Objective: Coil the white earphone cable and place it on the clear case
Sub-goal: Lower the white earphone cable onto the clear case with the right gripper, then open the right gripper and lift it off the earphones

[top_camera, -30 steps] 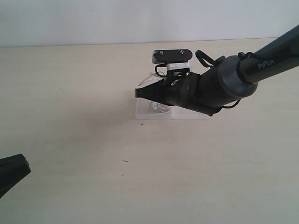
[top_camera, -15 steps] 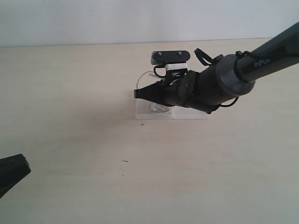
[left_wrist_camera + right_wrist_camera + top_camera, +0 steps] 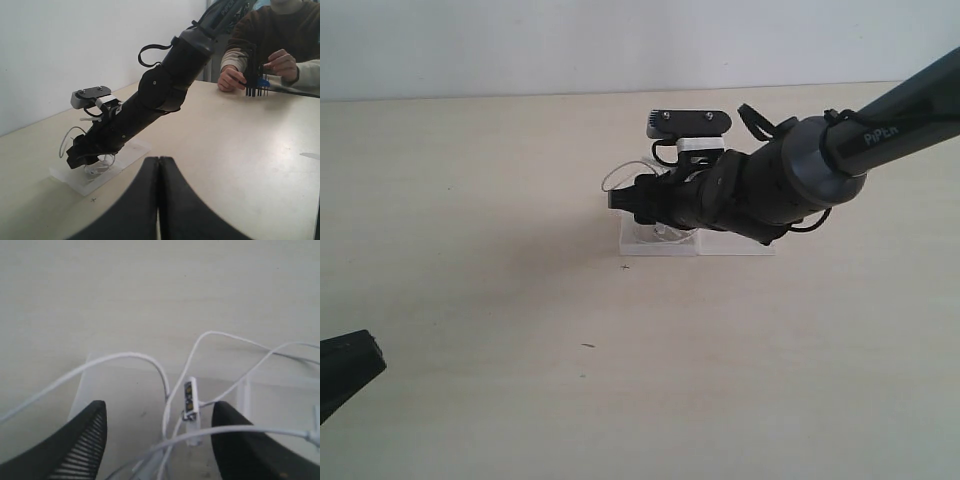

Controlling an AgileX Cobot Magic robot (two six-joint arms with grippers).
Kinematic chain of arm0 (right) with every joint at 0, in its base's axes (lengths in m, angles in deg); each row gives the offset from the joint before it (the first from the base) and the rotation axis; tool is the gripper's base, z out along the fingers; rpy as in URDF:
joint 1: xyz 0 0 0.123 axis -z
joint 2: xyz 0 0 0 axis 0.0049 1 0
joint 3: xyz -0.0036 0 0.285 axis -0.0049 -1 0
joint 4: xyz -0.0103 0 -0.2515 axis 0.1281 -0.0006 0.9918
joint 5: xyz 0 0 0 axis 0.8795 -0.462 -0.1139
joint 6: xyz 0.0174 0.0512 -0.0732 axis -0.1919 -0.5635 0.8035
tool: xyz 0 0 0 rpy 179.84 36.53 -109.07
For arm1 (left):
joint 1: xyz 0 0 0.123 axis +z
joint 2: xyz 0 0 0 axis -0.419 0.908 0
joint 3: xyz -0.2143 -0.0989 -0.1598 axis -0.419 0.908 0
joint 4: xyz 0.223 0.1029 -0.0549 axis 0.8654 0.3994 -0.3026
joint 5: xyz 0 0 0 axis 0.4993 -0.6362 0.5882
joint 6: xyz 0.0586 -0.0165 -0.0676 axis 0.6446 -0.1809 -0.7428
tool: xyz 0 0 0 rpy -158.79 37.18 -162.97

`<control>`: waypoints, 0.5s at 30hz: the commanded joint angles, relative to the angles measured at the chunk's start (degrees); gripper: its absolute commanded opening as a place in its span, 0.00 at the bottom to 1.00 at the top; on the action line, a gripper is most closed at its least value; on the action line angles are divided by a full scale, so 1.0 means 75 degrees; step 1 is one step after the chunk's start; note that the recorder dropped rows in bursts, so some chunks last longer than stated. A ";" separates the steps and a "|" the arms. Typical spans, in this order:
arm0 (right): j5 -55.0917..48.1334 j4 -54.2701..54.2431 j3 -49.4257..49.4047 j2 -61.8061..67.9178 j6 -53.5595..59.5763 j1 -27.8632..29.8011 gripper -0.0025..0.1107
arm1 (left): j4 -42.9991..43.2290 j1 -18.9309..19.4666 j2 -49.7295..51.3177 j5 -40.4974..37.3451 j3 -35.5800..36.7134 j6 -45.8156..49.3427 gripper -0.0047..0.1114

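White earphone cable [image 3: 189, 397] placement looks nearly done. Nearest, left gripper [image 3: 159, 162] waits apart, jaws pressed together. Farther across the desk [image 3: 520, 300], right gripper [image 3: 157, 412] has jaws spread over the cable, bunched loosely on the clear case [image 3: 645, 244], one loop overhanging.

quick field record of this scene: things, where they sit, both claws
cable: thin white earphone cable, lying loosely over the case, one loop sticking out past its edge
case: flat clear plastic case, on the pale wooden table
right claw: open, over the case, cable between the jaws, not gripped
left claw: shut, empty, away from the case
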 commanded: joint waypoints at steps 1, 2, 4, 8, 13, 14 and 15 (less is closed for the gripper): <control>-0.0054 -0.0056 0.0046 -0.0249 0.0066 0.0045 0.56 | -0.0048 0.0023 -0.0043 -0.0004 0.0013 -0.0014 0.04; -0.0051 -0.0056 0.0046 -0.0326 0.0066 0.0045 0.56 | -0.0048 0.0023 -0.0043 -0.0004 0.0013 -0.0014 0.04; -0.0071 -0.0056 0.0046 -0.0501 0.0066 0.0045 0.56 | -0.0048 0.0023 -0.0043 -0.0004 0.0013 -0.0014 0.04; -0.0181 -0.0056 0.0046 -0.0749 0.0081 0.0045 0.56 | -0.0048 0.0023 -0.0043 -0.0004 0.0013 -0.0014 0.04; -0.0665 -0.0167 0.0046 -0.0803 0.0138 0.0226 0.56 | -0.0048 0.0023 -0.0043 -0.0004 0.0013 -0.0014 0.04; -0.0803 -0.0286 0.0046 -0.0803 0.0138 0.0310 0.56 | -0.0048 0.0023 -0.0043 -0.0004 0.0013 -0.0014 0.04; -0.0943 -0.0422 0.0046 -0.0803 0.0189 0.0397 0.56 | -0.0048 0.0023 -0.0043 -0.0004 0.0013 -0.0014 0.04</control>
